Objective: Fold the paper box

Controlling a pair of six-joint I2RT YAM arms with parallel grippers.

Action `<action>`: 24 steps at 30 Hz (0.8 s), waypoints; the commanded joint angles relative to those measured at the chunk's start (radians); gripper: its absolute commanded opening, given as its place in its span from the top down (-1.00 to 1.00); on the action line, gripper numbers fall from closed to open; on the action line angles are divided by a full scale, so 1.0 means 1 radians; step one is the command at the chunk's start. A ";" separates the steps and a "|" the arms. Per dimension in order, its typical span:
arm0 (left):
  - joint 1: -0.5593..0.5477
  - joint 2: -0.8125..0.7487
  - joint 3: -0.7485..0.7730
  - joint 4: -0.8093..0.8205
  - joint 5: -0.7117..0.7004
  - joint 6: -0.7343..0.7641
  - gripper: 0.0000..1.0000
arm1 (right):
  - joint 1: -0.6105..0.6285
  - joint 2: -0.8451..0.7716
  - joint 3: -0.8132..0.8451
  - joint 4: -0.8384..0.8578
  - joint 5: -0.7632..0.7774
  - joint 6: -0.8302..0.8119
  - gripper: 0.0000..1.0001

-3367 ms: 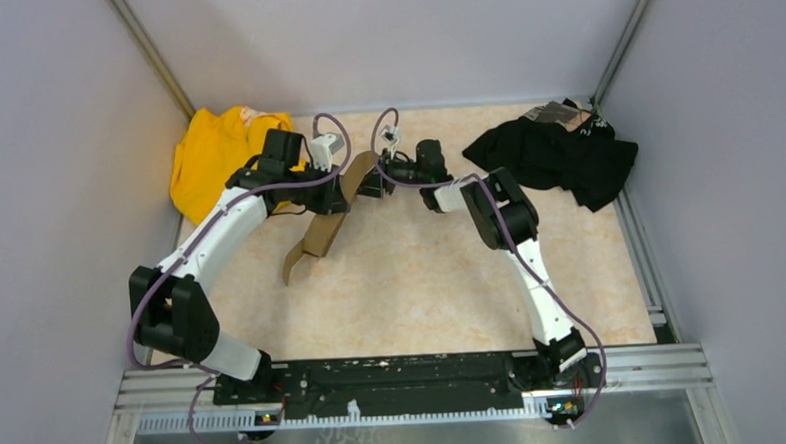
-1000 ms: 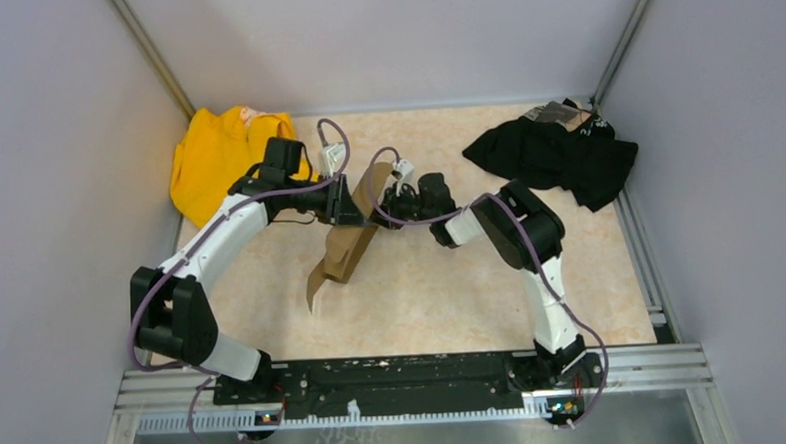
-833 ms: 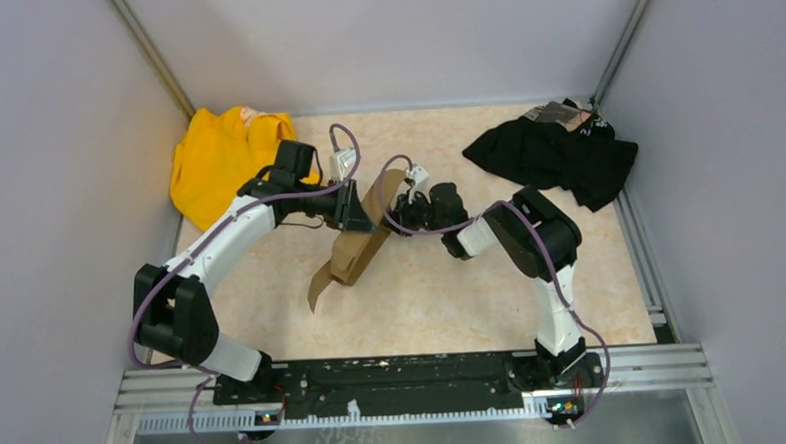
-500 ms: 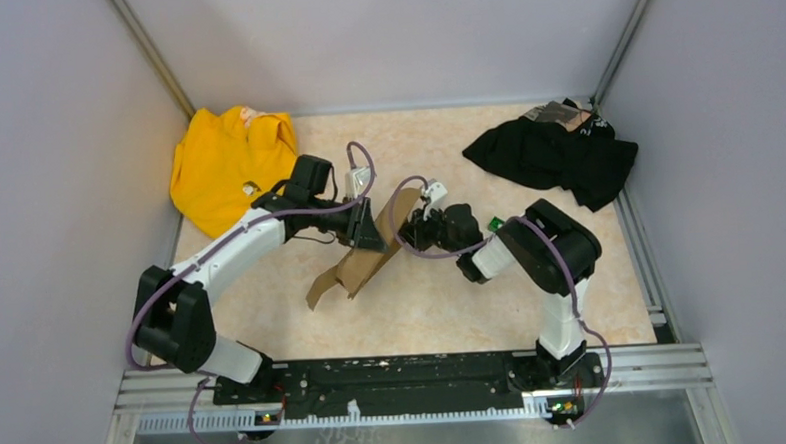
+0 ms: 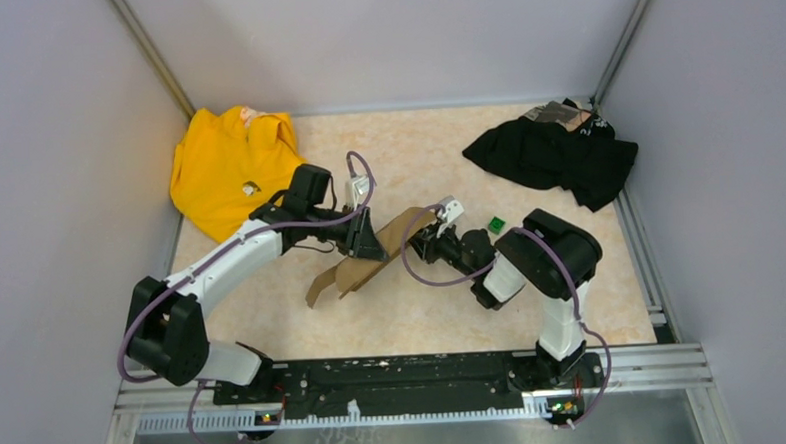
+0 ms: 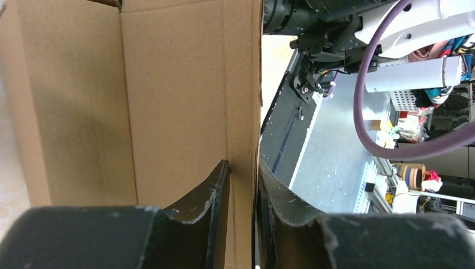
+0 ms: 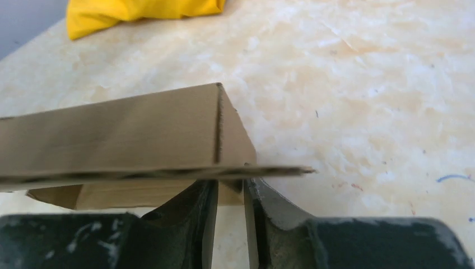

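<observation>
Mid-frame in the overhead view, the paper box (image 5: 363,268) slants half-folded between both arms. The left gripper (image 6: 243,168) pinches one panel's edge. The right gripper (image 7: 229,188) has its fingers close on either side of a flap, but I cannot tell if it grips. A green cube (image 5: 495,224) lies to the right.

Top view looks down from behind; wrist views closely share the paper box (image 6: 179,84).

The paper box (image 5: 356,272) sits between left tool (image 5: 375,249) and right tool (image 5: 421,244), seemingly tilted.
</observation>
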 commanded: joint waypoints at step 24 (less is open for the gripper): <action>0.001 0.035 0.036 -0.007 0.015 0.047 0.43 | 0.045 0.196 0.114 0.353 0.031 0.056 0.48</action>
